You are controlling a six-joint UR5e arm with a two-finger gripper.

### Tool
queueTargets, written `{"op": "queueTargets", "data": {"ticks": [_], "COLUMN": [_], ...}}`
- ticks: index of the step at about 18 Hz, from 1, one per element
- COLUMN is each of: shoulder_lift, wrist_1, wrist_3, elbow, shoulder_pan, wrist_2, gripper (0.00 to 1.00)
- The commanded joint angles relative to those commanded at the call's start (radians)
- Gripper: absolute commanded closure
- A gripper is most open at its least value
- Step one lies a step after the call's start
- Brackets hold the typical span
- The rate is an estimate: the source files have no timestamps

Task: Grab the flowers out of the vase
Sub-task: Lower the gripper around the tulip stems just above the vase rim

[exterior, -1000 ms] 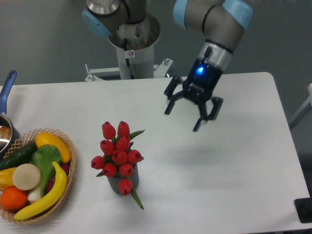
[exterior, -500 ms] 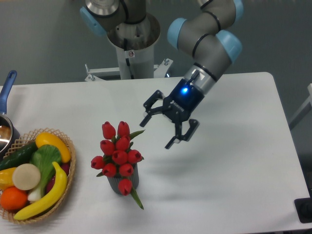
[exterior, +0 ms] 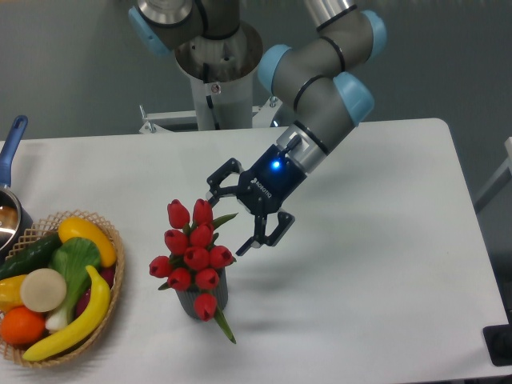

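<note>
A bunch of red tulip flowers [exterior: 193, 252] with green stems stands upright in a short dark grey ribbed vase [exterior: 201, 301] on the white table, left of centre. My gripper [exterior: 226, 219] hangs open just to the right of the upper buds, its two dark fingers spread with nothing between them. One fingertip [exterior: 212, 195] sits close to the topmost buds, the other [exterior: 242, 247] lies near the bunch's right side. I cannot tell whether either tip touches the flowers.
A woven basket [exterior: 110, 300] of fruit and vegetables sits at the left front. A metal pot with a blue handle [exterior: 14, 138] pokes in at the left edge. The arm's base column [exterior: 218, 76] stands behind the table.
My gripper has travelled left and down from the table's right-centre to the right side of the flowers, staying open throughout. The flowers and vase have not moved.
</note>
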Motion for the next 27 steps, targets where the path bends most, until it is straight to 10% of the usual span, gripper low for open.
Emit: {"op": "queueTargets", "data": {"ticks": [21,27], "shoulder_lift": [-0.095,-0.094], "wrist_1": [0.018,0.022], "wrist_3": [0.0,0.0], "elbow": [0.087,0.087], "shoulder_pan": [-0.066,-0.066], "wrist_2": [-0.002,-0.003], "gripper": [0.01,0.42]}}
